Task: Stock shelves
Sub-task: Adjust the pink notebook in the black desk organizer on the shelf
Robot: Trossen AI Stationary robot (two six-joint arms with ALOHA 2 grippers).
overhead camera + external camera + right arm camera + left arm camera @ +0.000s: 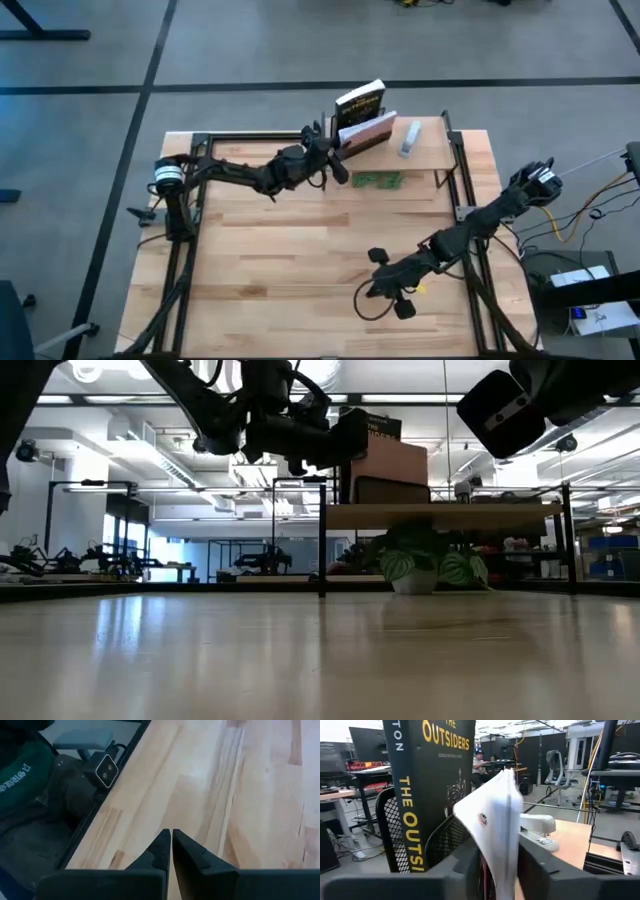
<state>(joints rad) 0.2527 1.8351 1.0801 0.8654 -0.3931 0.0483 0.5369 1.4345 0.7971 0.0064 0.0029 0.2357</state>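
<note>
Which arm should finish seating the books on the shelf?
Left. Its claw is at the small light-wood riser shelf, shut on a white-edged book beside the black "The Outsiders" book. The right claw is shut, empty, over the near tabletop.

Stapler (409, 138): lay beside the books.
Plant (425, 565): stood under the shelf.
Counter (280, 270): butcher-block wood.

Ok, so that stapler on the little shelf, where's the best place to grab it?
Probably across the stapler's narrow middle, coming straight down from above. It lies flat on the shelf, long and slim, with the books standing close on one side and open board on the other.
</note>
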